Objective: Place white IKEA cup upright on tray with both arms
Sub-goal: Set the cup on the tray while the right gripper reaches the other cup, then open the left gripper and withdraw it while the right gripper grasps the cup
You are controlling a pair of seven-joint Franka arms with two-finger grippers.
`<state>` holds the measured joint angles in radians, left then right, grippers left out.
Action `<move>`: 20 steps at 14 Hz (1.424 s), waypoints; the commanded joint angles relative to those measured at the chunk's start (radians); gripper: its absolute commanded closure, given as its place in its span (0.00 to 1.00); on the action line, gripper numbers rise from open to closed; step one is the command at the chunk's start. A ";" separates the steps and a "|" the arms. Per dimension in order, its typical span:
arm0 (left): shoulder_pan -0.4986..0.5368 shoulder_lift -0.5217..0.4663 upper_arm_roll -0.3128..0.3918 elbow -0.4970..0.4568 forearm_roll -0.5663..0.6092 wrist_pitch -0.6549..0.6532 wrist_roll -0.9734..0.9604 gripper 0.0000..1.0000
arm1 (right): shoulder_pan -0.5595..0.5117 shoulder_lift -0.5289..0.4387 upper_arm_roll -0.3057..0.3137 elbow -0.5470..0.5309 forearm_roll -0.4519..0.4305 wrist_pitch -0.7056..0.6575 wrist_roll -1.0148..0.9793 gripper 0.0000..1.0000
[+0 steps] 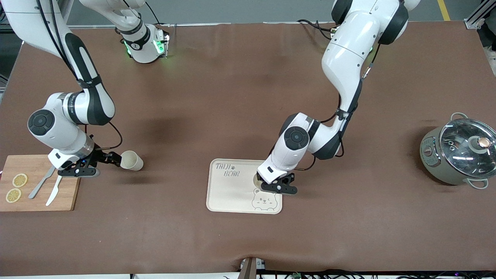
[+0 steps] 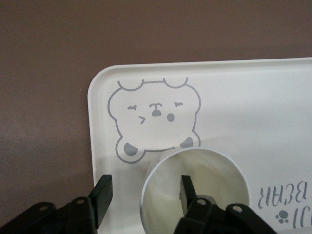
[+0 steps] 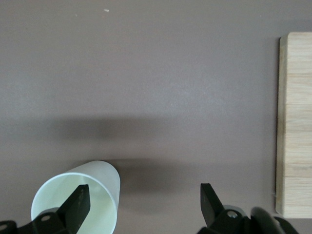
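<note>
Cup (image 2: 195, 187) on "TAIJI BEAR" tray (image 1: 228, 193)

I'm looking into a robot lab dressed as a kitchen: two arms (image 1: 341, 58) bolted along the frame's top, a brown mat over the surface (image 1: 232, 97), loose cables (image 1: 348, 274) at the bottom edge, a metal frame (image 1: 478, 13) at upper right.

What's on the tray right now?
One white cup stands upright on the tray, beside the bear drawing. The left gripper straddles its rim, one finger inside, jaws open. The gripper covers the cup's base and the tray beneath it.
</note>
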<state>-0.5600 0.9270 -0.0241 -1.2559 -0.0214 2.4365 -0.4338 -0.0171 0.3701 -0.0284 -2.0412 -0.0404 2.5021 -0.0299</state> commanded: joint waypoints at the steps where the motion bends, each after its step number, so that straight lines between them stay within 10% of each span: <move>1: -0.017 0.001 0.019 0.024 0.021 0.003 -0.019 0.31 | 0.002 -0.011 0.004 -0.030 -0.012 0.017 0.018 0.00; 15: 0.118 -0.246 0.029 0.015 0.038 -0.375 0.105 0.19 | 0.032 0.016 0.005 -0.079 -0.012 0.103 0.045 0.00; 17: 0.175 -0.263 0.027 0.015 0.038 -0.387 0.197 0.00 | 0.031 0.029 0.005 -0.079 -0.012 0.124 0.045 0.00; 20: 0.259 -0.275 0.027 0.000 0.038 -0.399 0.315 0.00 | 0.025 0.038 0.005 -0.079 -0.012 0.135 0.044 0.00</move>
<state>-0.3390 0.6782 0.0100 -1.2220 -0.0062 2.0467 -0.1777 0.0155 0.4021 -0.0252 -2.1165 -0.0404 2.6165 -0.0052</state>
